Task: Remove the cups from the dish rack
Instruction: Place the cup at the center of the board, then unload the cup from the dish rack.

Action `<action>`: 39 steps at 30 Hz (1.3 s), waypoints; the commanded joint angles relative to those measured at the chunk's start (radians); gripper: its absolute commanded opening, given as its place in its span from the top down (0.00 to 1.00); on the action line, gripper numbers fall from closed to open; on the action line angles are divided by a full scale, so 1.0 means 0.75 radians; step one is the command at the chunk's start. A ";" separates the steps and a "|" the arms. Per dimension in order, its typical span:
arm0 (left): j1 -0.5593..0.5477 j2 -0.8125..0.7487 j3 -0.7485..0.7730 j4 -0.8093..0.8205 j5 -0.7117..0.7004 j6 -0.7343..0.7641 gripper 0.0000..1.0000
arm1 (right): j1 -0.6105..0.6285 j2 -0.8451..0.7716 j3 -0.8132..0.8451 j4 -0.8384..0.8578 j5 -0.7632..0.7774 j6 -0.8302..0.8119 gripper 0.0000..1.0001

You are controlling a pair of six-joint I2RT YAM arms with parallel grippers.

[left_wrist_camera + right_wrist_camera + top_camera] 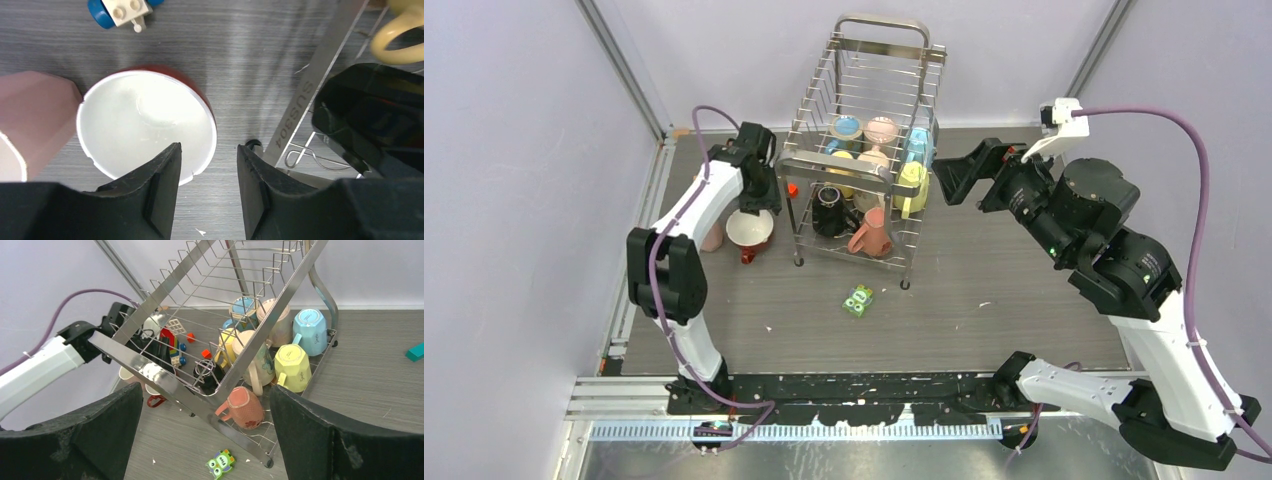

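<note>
Left gripper (207, 147) apart over red mug; right gripper (946, 178) wide by rack.

The left gripper's fingers are seen parted w/ bare table (1024, 290) btw. them and nothing clamped, hovering just above the rim of the dark red mug (145, 127). That mug is stood upright on the table just left of the dish rack (816, 95), touching or nearly touching a pale pink mug (35, 115) (which way up can't be told). The right gripper is held fully spread at the rack's right side, gripping nothing. The rack's lower tier is occupied by the other cups, incl. a salmon mug (245, 407) at front, a black mug (829, 210), a yellow mug (292, 367) and a light blue mug (310, 325). A green packet (858, 300) is seen on the table in front of the rack.
</note>
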 commanded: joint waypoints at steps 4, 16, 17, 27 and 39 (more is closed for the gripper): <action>0.019 -0.136 0.135 -0.069 0.006 -0.007 0.50 | 0.004 0.000 0.050 0.014 -0.011 0.009 0.00; 0.074 -0.249 0.393 -0.157 -0.029 -0.004 0.36 | 0.004 0.004 0.062 -0.020 -0.008 0.018 0.00; 0.074 -0.257 0.422 -0.165 -0.036 -0.003 0.33 | 0.004 0.002 0.059 -0.024 0.001 0.020 0.00; 0.075 -0.384 0.602 -0.174 0.004 -0.031 0.00 | 0.004 0.008 0.015 -0.093 0.100 0.051 0.00; 0.075 -0.646 0.514 -0.084 0.218 -0.097 0.00 | -0.072 0.087 -0.126 -0.146 0.200 0.156 0.00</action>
